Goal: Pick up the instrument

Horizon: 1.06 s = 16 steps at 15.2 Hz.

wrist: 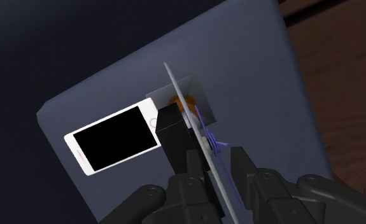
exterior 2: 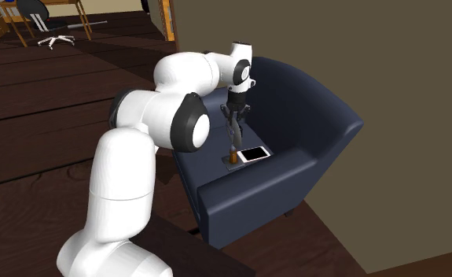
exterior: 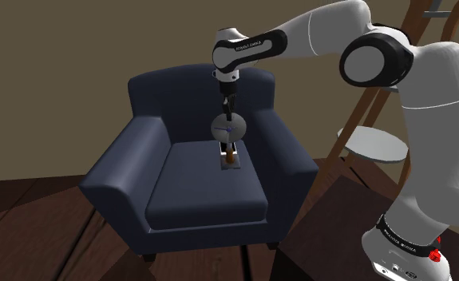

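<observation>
The instrument (exterior: pixel 229 128) is a grey round disc with blue lines, a black neck and an orange-brown end (wrist: pixel 174 100). It hangs upright over the seat of a navy armchair (exterior: pixel 195 191), with its lower end close to the cushion. My gripper (exterior: pixel 228 110) comes down from above and is shut on the disc's edge. In the wrist view the disc (wrist: pixel 200 137) runs edge-on between the two black fingers (wrist: pixel 242 162) of the gripper (wrist: pixel 216 167). In the second exterior view the gripper (exterior 2: pixel 236 118) holds the instrument (exterior 2: pixel 233 145) above the armchair's seat (exterior 2: pixel 287 169).
A white phone with a black screen (wrist: pixel 114 137) lies flat on the seat right beside the instrument's lower end (exterior 2: pixel 253 154). The armchair's backrest and arms (exterior: pixel 124 152) surround the seat. A wooden ladder shelf (exterior: pixel 371 144) stands to the shoulder view's right. An office chair (exterior 2: pixel 47 24) is far off.
</observation>
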Available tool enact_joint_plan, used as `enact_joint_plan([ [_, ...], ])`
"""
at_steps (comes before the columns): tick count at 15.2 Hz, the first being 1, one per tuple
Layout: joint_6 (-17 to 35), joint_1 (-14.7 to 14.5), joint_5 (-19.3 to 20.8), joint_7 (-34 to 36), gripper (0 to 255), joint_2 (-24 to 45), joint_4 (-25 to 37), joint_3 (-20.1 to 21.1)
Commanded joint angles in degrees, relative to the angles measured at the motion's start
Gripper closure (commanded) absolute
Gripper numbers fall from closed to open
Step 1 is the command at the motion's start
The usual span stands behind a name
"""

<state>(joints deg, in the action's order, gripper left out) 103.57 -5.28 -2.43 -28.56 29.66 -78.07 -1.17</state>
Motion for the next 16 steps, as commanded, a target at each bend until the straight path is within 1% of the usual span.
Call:
enact_joint_plan([
  [1,-1.03,0.00,0.02,0.05,255,-0.22,0.80,-0.01],
  [14,-11.14,0.11,0.08,0.36,255,-0.06,11.07,-0.02],
  [16,-11.26,0.11,0.08,0.37,255,-0.05,11.21,-0.02],
])
